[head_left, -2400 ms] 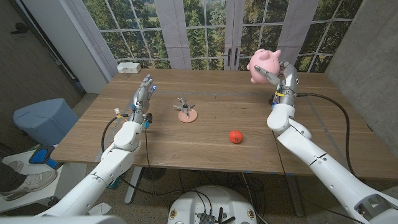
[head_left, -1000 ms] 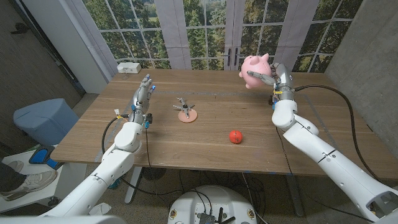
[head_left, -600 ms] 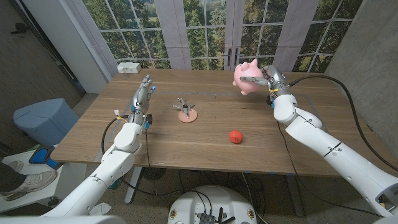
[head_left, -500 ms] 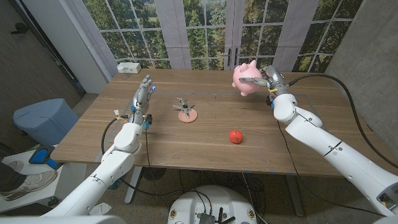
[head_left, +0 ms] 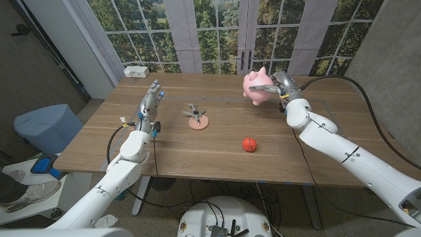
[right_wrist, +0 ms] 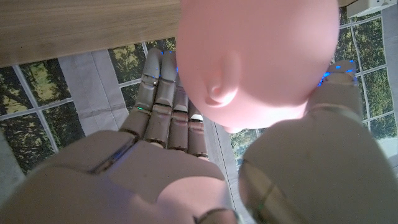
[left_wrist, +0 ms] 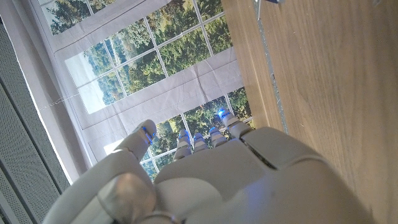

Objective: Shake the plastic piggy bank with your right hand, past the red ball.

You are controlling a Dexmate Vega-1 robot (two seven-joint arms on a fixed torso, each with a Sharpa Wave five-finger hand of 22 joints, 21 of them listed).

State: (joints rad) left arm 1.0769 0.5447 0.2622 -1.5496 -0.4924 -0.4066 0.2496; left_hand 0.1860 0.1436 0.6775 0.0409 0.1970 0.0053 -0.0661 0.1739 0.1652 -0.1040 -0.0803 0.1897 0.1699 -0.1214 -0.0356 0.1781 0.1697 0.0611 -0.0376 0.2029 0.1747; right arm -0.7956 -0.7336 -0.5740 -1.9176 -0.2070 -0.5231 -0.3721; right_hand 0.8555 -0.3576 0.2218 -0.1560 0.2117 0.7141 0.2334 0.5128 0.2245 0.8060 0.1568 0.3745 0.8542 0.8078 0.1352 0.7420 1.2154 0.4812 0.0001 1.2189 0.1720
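Note:
My right hand [head_left: 281, 84] grips the pink plastic piggy bank [head_left: 257, 87] and holds it in the air over the far right part of the table, beyond the red ball [head_left: 248, 144]. In the right wrist view the piggy bank [right_wrist: 261, 59] sits against my fingers [right_wrist: 165, 93], with my thumb on its other side. My left hand [head_left: 151, 100] stands on its edge at the table's left side, fingers straight and holding nothing; its palm [left_wrist: 236, 168] fills the lower part of the left wrist view.
A small round disc with metal pieces on it [head_left: 197, 118] lies left of the table's [head_left: 217, 161] centre. A white box [head_left: 137, 71] sits at the far left corner. A blue bin [head_left: 46, 125] stands on the floor at the left.
My right hand has swung the piggy bank leftward and lower over the table, from above the far right edge toward the centre. The left hand, ball and disc have stayed put.

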